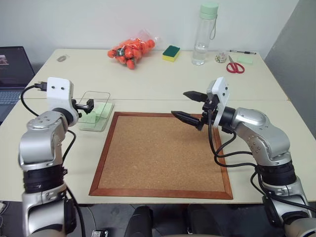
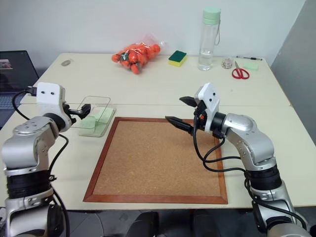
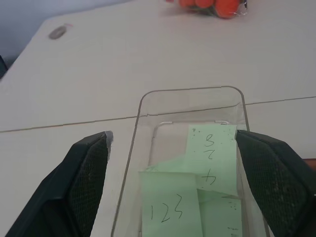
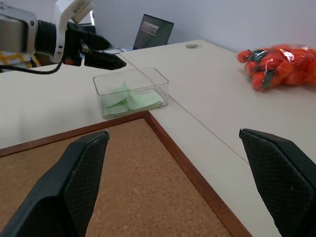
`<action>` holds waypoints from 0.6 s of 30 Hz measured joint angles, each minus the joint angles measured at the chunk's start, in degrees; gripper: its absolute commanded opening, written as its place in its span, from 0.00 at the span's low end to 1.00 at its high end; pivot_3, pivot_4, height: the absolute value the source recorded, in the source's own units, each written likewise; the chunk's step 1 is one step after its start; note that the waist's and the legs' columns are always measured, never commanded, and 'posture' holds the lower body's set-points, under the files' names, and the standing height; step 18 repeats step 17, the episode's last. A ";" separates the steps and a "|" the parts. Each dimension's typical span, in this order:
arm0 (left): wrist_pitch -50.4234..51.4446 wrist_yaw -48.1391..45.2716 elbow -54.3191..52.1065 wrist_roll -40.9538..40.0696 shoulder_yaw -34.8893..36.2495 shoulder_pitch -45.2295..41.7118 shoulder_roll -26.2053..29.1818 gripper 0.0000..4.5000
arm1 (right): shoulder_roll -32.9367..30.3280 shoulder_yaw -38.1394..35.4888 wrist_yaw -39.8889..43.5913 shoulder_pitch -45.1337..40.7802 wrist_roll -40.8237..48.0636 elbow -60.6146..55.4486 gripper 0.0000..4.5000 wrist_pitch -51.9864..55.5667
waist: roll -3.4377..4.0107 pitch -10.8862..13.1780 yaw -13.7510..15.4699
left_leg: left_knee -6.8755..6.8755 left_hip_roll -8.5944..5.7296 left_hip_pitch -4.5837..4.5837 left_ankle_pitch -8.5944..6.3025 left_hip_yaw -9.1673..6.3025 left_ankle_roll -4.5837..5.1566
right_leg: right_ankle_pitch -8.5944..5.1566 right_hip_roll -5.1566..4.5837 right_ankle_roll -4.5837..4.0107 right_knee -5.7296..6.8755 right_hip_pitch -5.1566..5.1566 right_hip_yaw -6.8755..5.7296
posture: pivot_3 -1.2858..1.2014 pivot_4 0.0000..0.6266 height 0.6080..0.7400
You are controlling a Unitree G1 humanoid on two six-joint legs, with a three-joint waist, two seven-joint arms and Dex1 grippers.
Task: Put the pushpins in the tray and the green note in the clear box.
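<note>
Nearest to us lay the cork board (image 1: 163, 153), filling the lower middle of the frame on the pale table (image 1: 148, 81). Above its upper right part we held our right gripper (image 1: 187, 106) with its two black fingers spread wide and nothing between them. At the left of the frame our left gripper (image 3: 173, 182) hung just over the near end of the clear box (image 1: 95, 111), its jaws also wide apart and holding nothing. Inside that box lay the green note (image 3: 210, 163), folded over with other pale green slips, handwriting showing on them. The box sat just beside the board's upper left corner. Farther back, along the top of the frame, we saw a bag of orange fruit (image 1: 131, 51), a green-topped sponge (image 1: 171, 53), a clear bottle (image 1: 205, 34) and red scissors (image 1: 235, 65). A laptop (image 1: 12, 74) stood at the far left edge.
</note>
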 measured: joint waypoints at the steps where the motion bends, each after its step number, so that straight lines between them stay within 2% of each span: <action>1: 0.63 -0.44 -1.43 -0.22 0.07 1.11 0.64 0.93 | -0.35 0.01 0.70 0.01 0.04 -0.04 1.00 -0.03 | 0.00 0.00 0.01 | 0.01 0.00 0.00 0.00 0.00 0.00 | 0.00 0.00 0.00 0.01 0.01 -0.01 | 0.52 0.24 1.00; 5: 5.16 -3.08 -8.06 -4.07 1.55 4.69 1.38 0.93 | -1.60 0.25 1.93 0.13 0.00 -0.02 1.00 -0.28 | -0.01 0.01 0.16 | 0.03 0.01 0.00 0.00 -0.02 0.00 | 0.00 0.00 0.01 0.01 0.02 -0.03 | 0.52 0.24 1.00; 11: 6.33 -7.04 -24.47 -12.96 2.31 13.79 -4.66 0.93 | -4.81 -1.00 4.37 4.83 1.22 -2.66 1.00 -0.66 | -0.02 0.01 0.42 | 0.03 -0.03 -0.01 0.00 0.04 -0.01 | 0.00 -0.21 0.01 -0.07 0.10 0.00 | 0.52 0.24 1.00; 18: 2.54 -9.54 -28.79 -15.69 -0.51 21.08 -5.49 0.93 | -10.43 -1.07 8.85 12.11 -1.22 -4.29 1.00 -6.04 | -0.05 0.03 0.39 | 0.02 -0.03 0.10 0.00 0.04 0.00 | -0.01 -0.19 0.02 -0.07 0.15 0.00 | 0.52 0.24 1.00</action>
